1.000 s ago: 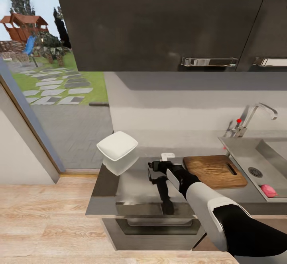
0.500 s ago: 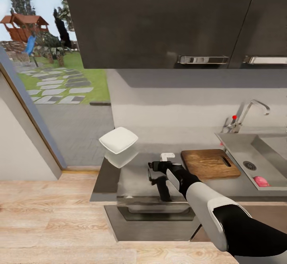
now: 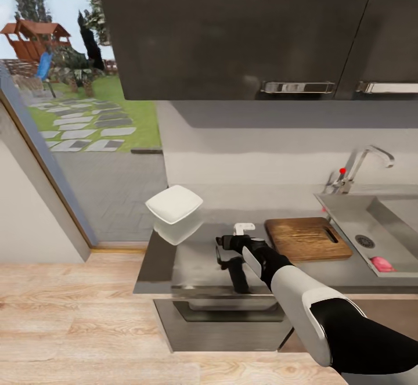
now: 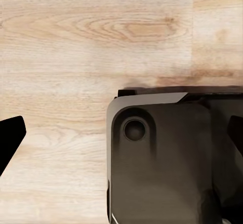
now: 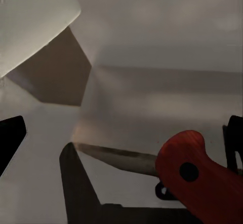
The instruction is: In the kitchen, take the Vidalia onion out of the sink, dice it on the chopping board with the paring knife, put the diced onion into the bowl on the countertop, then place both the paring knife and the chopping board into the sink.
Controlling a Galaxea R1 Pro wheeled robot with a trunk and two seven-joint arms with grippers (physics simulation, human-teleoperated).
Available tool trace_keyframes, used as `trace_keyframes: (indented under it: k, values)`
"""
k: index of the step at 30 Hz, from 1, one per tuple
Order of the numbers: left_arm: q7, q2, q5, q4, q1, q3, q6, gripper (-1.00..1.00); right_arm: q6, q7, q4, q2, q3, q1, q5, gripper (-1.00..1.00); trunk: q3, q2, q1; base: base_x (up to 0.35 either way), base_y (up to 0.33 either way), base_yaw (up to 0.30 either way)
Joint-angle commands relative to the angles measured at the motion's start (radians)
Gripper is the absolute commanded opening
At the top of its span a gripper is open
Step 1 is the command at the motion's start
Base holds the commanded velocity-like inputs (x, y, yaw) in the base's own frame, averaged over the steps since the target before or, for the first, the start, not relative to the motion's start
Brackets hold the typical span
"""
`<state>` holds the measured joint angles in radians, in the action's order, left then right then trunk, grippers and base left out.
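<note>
Hovering low over the countertop (image 3: pixel 191 263), the right gripper (image 3: pixel 227 252) is spreading its fingers around the paring knife (image 5: pixel 167 164), not yet pinching it, presumably lining up a grasp. The chopping board (image 3: pixel 306 237) is lying beside the sink (image 3: pixel 348 213), the bowl (image 3: pixel 174 205) near the counter's far-left corner. Left gripper's fingers are appearing spread over the floor.

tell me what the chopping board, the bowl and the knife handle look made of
Chopping board: wood, matt brown with visible grain streaks. Bowl: probably glazed ceramic or plastic, smooth glossy white. Paring knife handle: red, smooth, likely plastic, with a dark rivet; blade looks like dull steel.
</note>
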<state>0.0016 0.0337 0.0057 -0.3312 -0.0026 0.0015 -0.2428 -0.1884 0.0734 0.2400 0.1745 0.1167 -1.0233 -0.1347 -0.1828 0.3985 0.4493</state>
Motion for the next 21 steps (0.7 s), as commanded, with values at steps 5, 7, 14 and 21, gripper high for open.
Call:
trace_keyframes:
  k: [5,7,14,21]
  values:
    - [0.0,0.0,0.001,0.0,0.0,0.0,-0.003,1.0,-0.009,0.002,-0.001,0.0,0.003,0.0,-0.019,1.0,-0.002,0.002,0.001,-0.001,0.21,0.0]
    - [0.0,0.0,0.001,0.0,0.0,0.0,-0.002,1.0,-0.009,0.002,-0.001,0.0,0.003,0.0,-0.02,1.0,-0.002,0.002,0.001,-0.033,0.258,0.0]
    - [0.0,0.0,0.0,0.0,0.0,0.0,-0.003,1.0,-0.009,0.002,-0.002,0.0,0.003,0.001,-0.019,1.0,-0.002,0.002,0.001,-0.027,0.126,0.0]
    - [0.0,0.0,-0.001,0.0,0.0,0.0,-0.002,1.0,-0.009,0.002,-0.002,0.0,0.003,0.002,-0.02,1.0,-0.002,0.002,0.001,-0.002,0.011,0.0]
